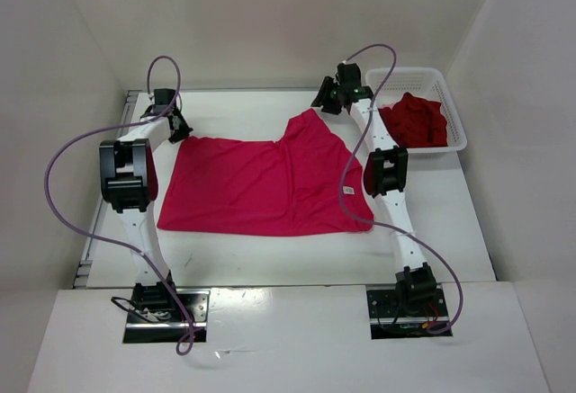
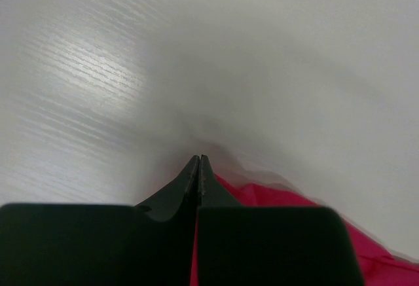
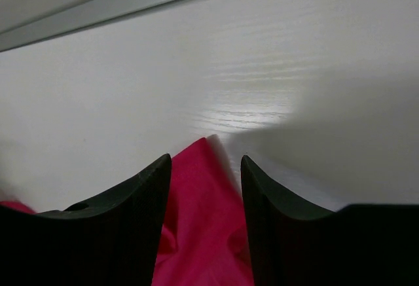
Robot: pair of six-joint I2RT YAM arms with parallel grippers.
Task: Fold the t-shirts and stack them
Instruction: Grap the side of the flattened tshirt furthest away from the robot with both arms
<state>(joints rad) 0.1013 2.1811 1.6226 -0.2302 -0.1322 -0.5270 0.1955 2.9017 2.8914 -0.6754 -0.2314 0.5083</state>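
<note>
Two tees show: magenta tee (image 1: 261, 186) lies spread flat mid-table (image 1: 270, 263), one pointed corner peaking toward the far edge. The red tee (image 1: 414, 119) sits bunched in the basket (image 1: 430, 150) at the far right corner. No third tee in view.

L gripper (image 1: 177, 128) is down at the magenta tee's far left corner, jaws pressed tight together. Cloth shows just beside the fingers (image 2: 211, 181), but can't tell if any is nipped. R gripper (image 1: 326, 98) is at the peak, jaws wide, straddling the cloth tip w/o holding it.

Step looks like taking both far corners for the first fold. To do it well: R closes low on the tip, L makes sure real cloth is in the pinch. Then lift both evenly, hem straight, & carry toward the near edge.
</note>
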